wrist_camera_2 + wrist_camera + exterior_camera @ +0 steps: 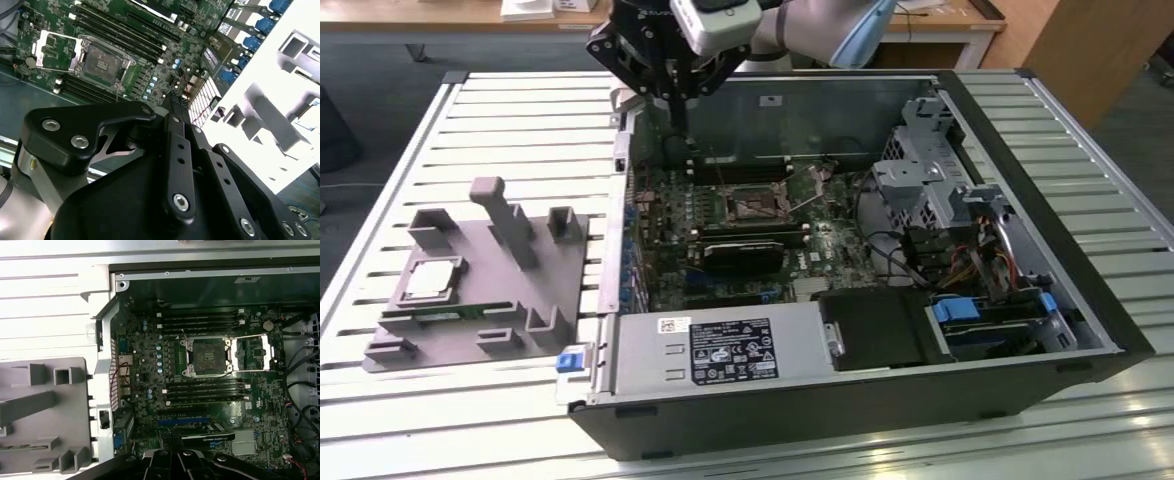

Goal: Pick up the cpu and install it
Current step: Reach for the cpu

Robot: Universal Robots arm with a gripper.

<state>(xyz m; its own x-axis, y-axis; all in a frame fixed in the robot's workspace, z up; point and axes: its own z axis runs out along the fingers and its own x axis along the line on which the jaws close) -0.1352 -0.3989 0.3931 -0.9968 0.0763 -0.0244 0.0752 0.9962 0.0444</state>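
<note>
Overhead, claw [174, 100] tips pressed together, empty, above pc case [854, 405]; cpu [430, 278] apart on tray [464, 245].

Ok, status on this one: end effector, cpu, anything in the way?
End effector shut, empty, over the open case. Cpu lying on the grey holder, not picked up. Socket open, bare. No obstruction seen.

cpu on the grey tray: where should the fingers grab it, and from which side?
Probably take the cpu by two opposite edges, coming straight down from above. It lies flat, metal plate up, seated in the grey fixture, so only its thin rim offers a grip. The upright posts on the exterior view's right of it make a sideways approach look awkward.
</note>
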